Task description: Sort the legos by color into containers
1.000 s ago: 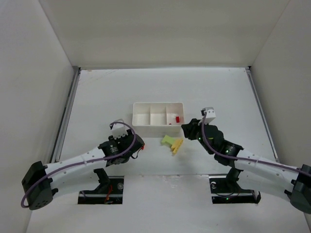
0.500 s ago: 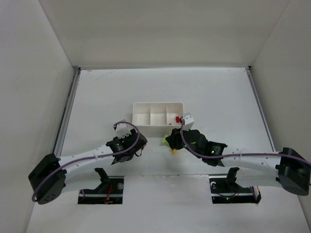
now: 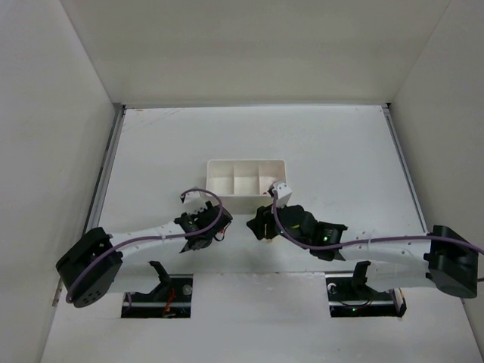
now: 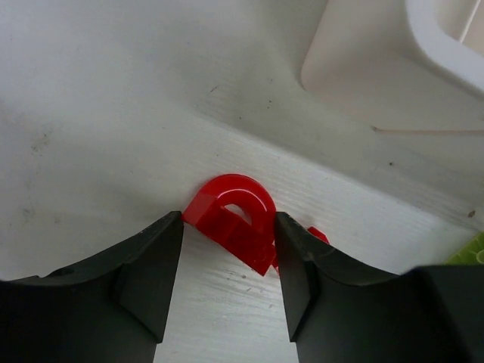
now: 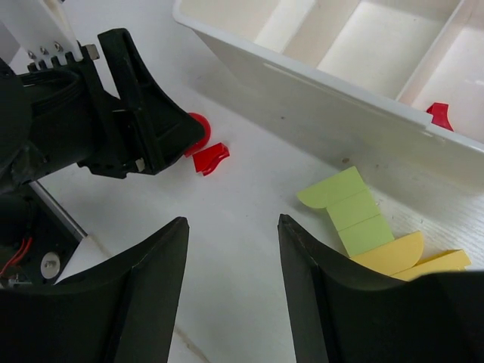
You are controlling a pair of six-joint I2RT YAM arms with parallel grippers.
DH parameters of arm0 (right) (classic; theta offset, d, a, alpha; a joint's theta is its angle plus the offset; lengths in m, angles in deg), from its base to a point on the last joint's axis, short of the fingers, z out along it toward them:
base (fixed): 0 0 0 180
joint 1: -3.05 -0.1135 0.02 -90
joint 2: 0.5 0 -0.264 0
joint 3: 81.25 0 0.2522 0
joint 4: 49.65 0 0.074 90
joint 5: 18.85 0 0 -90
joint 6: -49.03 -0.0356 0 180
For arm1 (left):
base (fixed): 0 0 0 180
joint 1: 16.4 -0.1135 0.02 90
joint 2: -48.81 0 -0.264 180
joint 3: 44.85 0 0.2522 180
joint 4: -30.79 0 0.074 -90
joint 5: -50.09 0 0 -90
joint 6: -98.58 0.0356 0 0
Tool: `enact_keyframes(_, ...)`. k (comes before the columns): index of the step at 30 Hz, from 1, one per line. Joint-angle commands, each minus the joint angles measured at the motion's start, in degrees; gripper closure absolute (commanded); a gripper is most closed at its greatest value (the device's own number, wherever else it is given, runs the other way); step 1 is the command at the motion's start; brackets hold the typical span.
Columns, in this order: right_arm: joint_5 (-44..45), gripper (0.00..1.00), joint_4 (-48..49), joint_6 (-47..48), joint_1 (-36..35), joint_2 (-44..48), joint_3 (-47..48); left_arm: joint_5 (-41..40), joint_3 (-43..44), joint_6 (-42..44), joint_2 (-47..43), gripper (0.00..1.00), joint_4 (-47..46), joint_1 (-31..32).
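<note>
Two red legos lie on the tabletop [image 3: 151, 151] near the left corner of the white tray [image 5: 302, 76], on its near side. One is an arched red lego [image 4: 234, 212] and the other a smaller red lego [image 5: 210, 157] just beside it. The left gripper [image 4: 227, 227] is down at the tabletop with its fingers apart, one on each side of the arched red lego; there is a thin gap on the left, while on the right I cannot tell whether finger and lego touch. In the right wrist view that gripper's black fingers hide most of the arch, leaving only a red edge showing.

The right gripper [image 5: 231, 223] hangs over bare tabletop with its fingers [image 5: 144, 287] spread wide and nothing between them. It is between the two red legos and a small cluster lying close along the tray's near wall. That cluster is a light green lego [image 5: 348, 208] made of stacked blocks, with two yellow legos [image 5: 393, 253] touching its lower end; the farther yellow one is partly cut off by the right finger.

One more red lego [image 5: 439, 113] sits inside the tray, in the end compartment at the right of the right wrist view, against its near wall. From above, both wrists are low and close together just in front of the tray, and the right arm covers the cluster.
</note>
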Motion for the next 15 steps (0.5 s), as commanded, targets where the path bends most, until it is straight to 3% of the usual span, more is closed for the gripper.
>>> enact_keyframes(1,-0.8,0.43,3.0,0.7,-0.5,1.9,2.6,-0.4,-0.9,0.0,1.2,0.54,-2.4,-0.5)
enact_keyframes(8,-0.8,0.42,2.4,1.1,-0.5,3.1,2.4,-1.6,-1.3,1.4,-1.1,0.8,-0.8,-0.7)
enact_keyframes(15,-0.4,0.42,1.3,2.6,1.5,6.3,1.2,-5.5,0.0,3.0,-12.1,0.86,6.2,-1.0)
